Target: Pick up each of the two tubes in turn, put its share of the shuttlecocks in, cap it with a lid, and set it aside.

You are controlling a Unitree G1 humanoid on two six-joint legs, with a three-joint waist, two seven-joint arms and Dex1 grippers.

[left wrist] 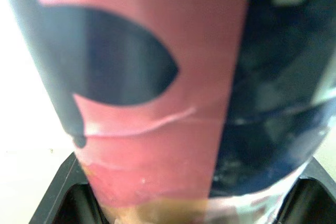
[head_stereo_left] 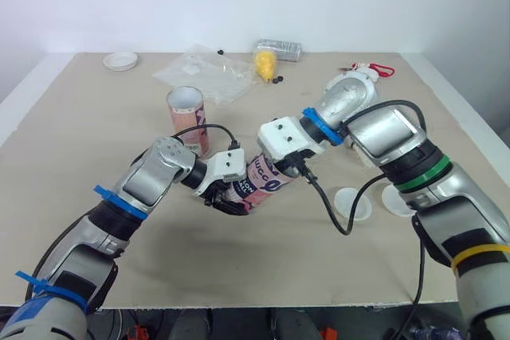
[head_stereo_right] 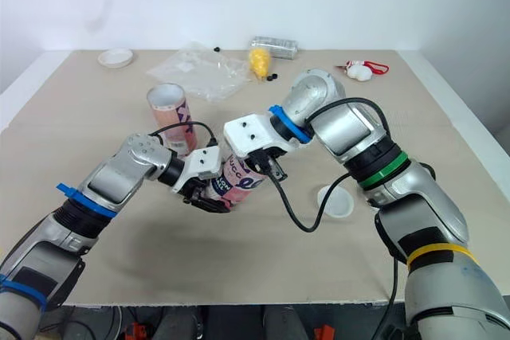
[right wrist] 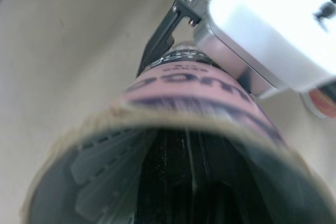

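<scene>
While the left gripper (head_stereo_left: 225,199) clamps the pink tube (head_stereo_left: 267,178) near its lower end and holds it tilted over the table (head_stereo_left: 72,141), the head views show the right gripper (head_stereo_left: 285,158) at the tube's raised, open mouth, aimed down into it. A second tube (head_stereo_left: 187,115) stands upright just behind the left wrist. Two white lids (head_stereo_left: 352,203) lie on the table near the right forearm, and a third lid (head_stereo_left: 120,60) sits at the far left corner.

In the left wrist view, the tube's pink-and-navy wall sits between the gripper's two black fingers (left wrist: 56,198). They bear on it from either side, closed firmly on the tube.

The right wrist view looks straight down the bore, where the white feathers of a shuttlecock (right wrist: 102,169) lie against the inner wall. The right gripper is closed, but it cannot be told whether it holds anything.

The step in hand appears to be loading this tube with its share. The next move probably calls for the right arm to back out along the tube's axis without snagging the feathers. It would then fetch either another shuttlecock or one of the nearby lids, with the left grip steady and the mouth facing the right arm.
</scene>
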